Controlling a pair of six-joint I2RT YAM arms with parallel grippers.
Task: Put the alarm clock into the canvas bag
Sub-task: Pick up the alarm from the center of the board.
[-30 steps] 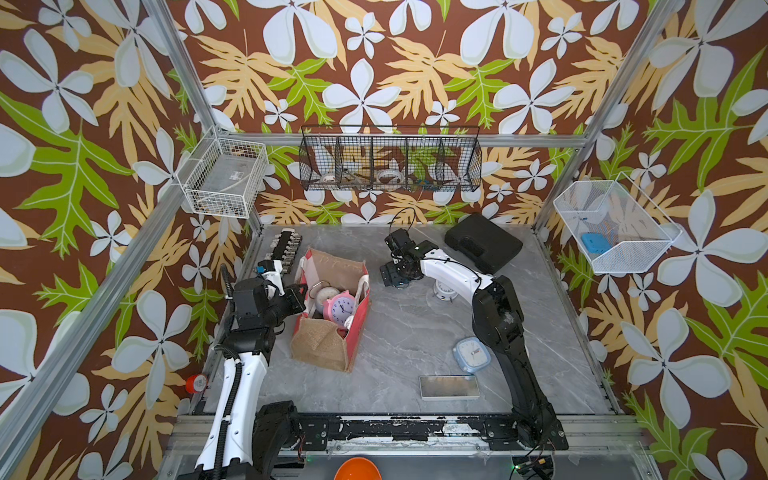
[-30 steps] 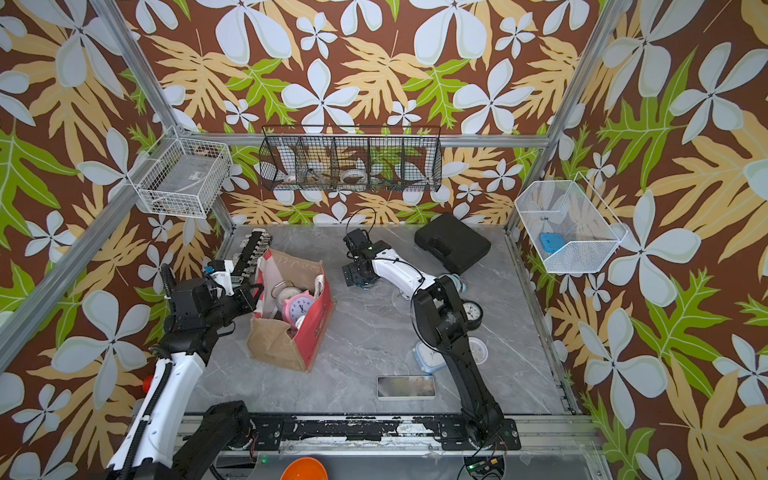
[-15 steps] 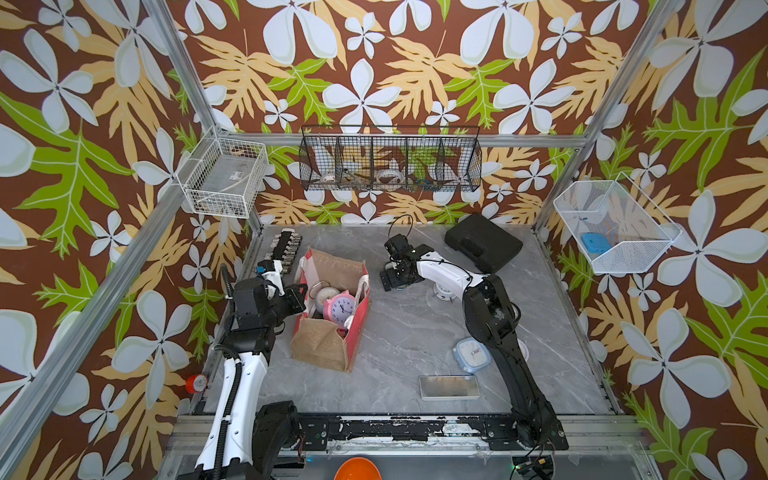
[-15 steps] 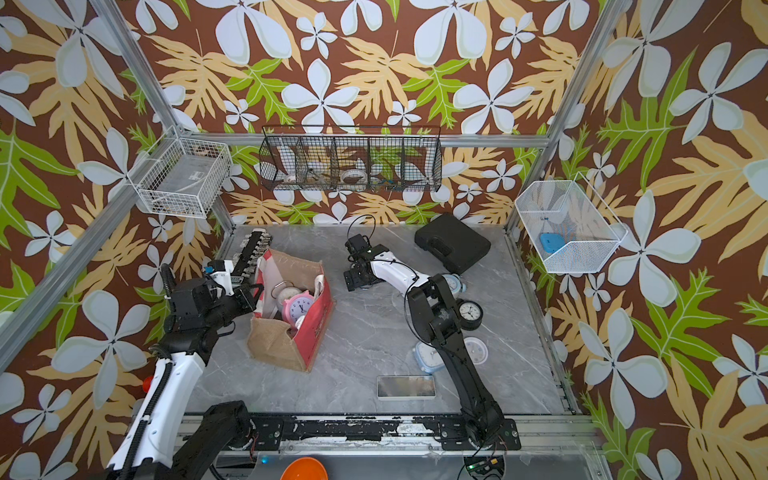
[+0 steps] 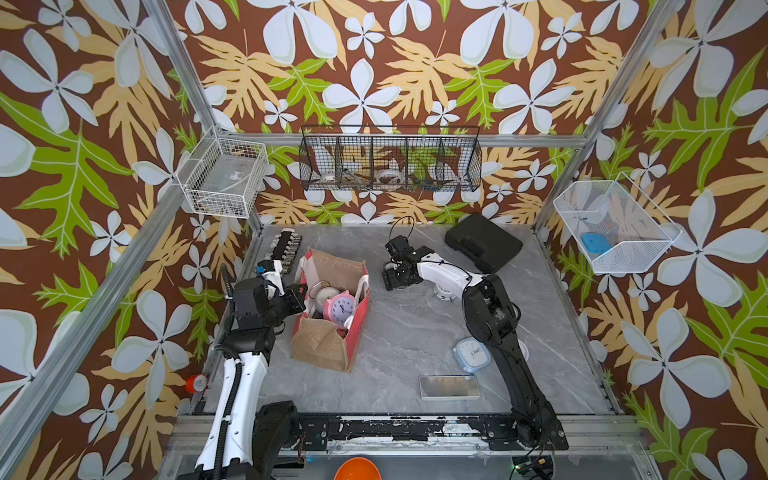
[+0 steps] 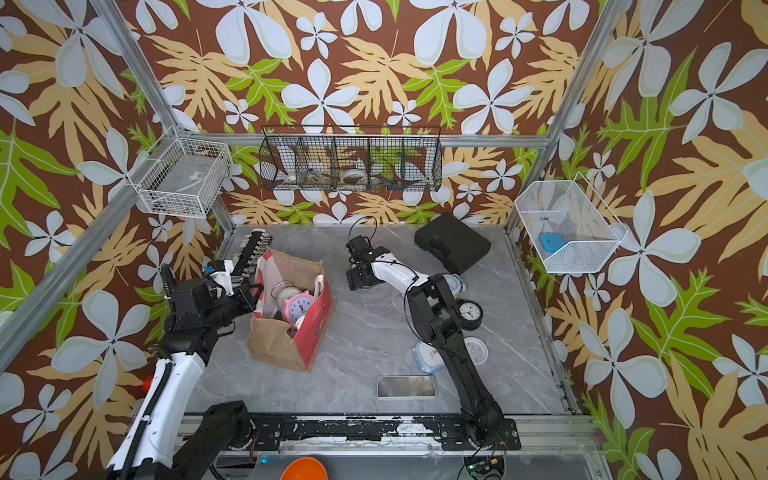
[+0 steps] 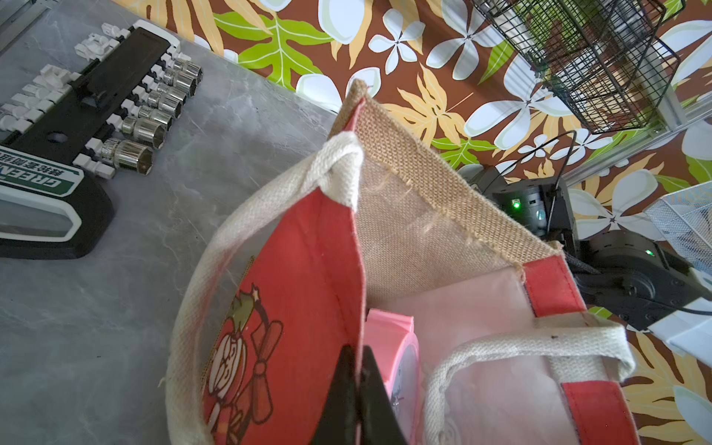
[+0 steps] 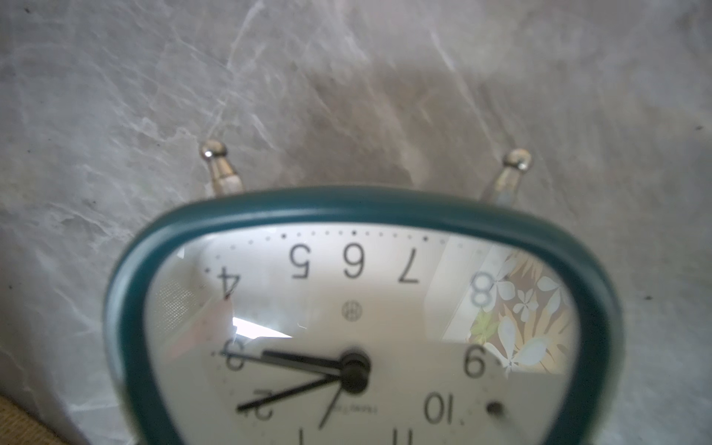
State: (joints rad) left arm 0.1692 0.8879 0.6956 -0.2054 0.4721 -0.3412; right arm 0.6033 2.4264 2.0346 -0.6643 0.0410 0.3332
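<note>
**Teal clock out on the table, bag pinched at its rim**

The grey marble table (image 5: 415,332) carries the bag (image 5: 320,345) at its left side, standing upright with its mouth open. A black case (image 5: 482,248) lies at the far right corner. The left gripper (image 7: 358,354) is clenched on the bag's red panel edge. The right gripper (image 5: 397,278) sits low over the table, just right of the bag; whether its jaws grasp anything I cannot tell. Directly beneath it the teal clock (image 8: 362,308) lies dial-up on the marble, outside the bag. A pink clock (image 5: 343,306) sits inside the bag.
</note>
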